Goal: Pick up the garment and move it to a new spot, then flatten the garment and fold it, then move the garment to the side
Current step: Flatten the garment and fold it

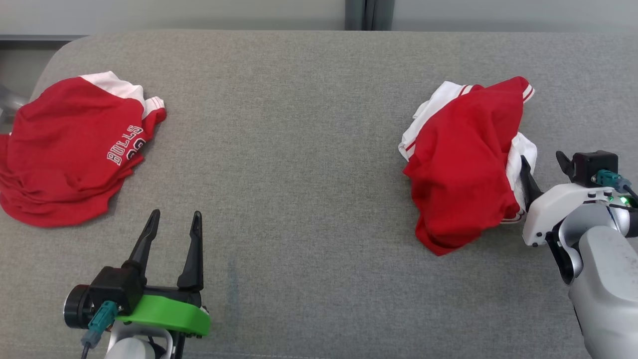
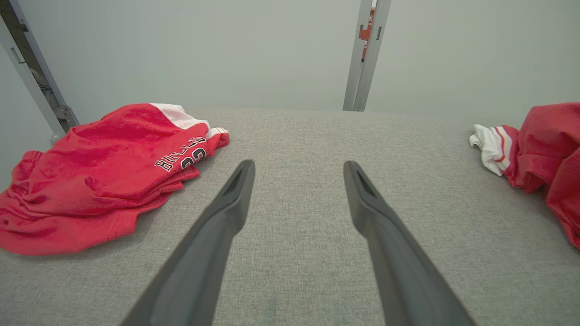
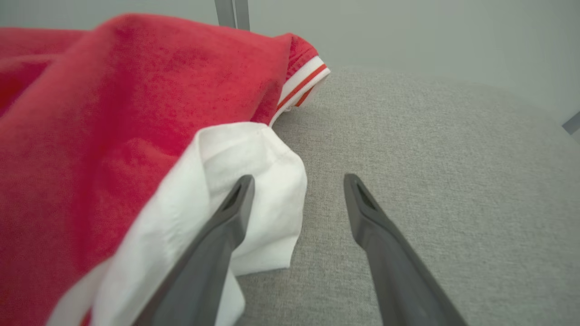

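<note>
At lower left of head view: left gripper [image 1: 176, 213], dark fingers pointing up-frame with a slight rightward lean, jaws spread wide, nothing between them. Green collar [image 1: 167, 315] at its wrist. At right edge: right gripper [image 1: 542, 157], jaws equally wide, angled up and left, mounted on white wrist housing [image 1: 556, 209] ahead of pale forearm [image 1: 605, 294].

Garment [image 1: 463, 164] laid at right of padded surface [image 1: 299, 149]; garment pile [image 1: 65, 149] laid far left. Left gripper [image 1: 174, 217] positioned front-left; right gripper [image 1: 541, 158] positioned at garment's right edge.
</note>
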